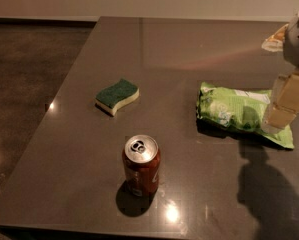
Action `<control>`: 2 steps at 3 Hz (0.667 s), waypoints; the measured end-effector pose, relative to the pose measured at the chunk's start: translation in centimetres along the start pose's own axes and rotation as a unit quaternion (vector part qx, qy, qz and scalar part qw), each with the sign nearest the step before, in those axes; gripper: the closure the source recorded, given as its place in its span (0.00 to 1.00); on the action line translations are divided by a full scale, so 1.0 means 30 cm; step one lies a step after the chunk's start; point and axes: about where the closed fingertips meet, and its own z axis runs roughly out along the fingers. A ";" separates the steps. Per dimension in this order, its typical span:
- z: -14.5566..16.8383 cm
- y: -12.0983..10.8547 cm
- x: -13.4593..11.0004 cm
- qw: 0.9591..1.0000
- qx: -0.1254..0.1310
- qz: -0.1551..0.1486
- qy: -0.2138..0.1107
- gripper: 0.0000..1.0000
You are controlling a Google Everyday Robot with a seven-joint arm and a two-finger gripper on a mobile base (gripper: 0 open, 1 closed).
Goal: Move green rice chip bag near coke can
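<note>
The green rice chip bag [234,111] lies flat on the dark table at the right, light green foil with white print. The coke can [141,165] stands upright near the table's front edge, left of the bag, with its silver top and pull tab showing. My gripper [285,106] hangs at the right edge of the view, its pale fingers over the bag's right end. The bag and the can are well apart.
A dark green wavy sponge [117,96] with a pale yellow base lies left of centre. The dark table [154,49] ends at the left and front edges, with floor beyond. My pale gripper hangs at the far right.
</note>
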 end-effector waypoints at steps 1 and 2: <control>0.009 -0.014 -0.001 1.000 0.004 0.001 0.000 0.00; 0.040 -0.058 -0.002 1.000 0.014 0.004 -0.001 0.00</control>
